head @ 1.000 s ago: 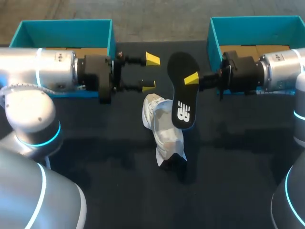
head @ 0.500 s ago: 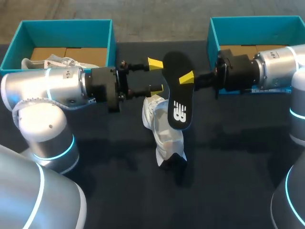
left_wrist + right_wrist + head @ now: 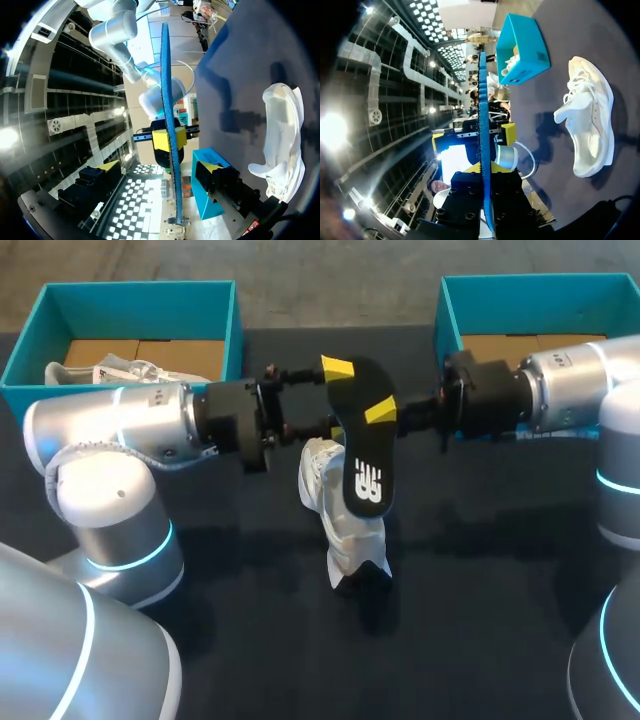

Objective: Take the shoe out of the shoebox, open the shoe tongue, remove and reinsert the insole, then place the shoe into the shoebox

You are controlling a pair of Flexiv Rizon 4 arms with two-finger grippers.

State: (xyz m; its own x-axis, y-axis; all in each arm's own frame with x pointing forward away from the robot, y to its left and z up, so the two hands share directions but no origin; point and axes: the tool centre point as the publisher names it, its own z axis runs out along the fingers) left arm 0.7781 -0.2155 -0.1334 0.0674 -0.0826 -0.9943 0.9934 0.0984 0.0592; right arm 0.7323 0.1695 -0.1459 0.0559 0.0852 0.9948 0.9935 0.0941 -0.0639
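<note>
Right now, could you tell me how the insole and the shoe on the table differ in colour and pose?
The insole is black, the shoe white. The insole hangs in the air, clamped by the right gripper; the shoe lies on the dark table. Both are outside the left shoebox and the right shoebox.

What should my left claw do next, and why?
Probably close the left claw on the insole. The insole sits edge-on between its open fingers, while the right claw grips it in the air over the shoe; a second grip should steady reinsertion.
</note>
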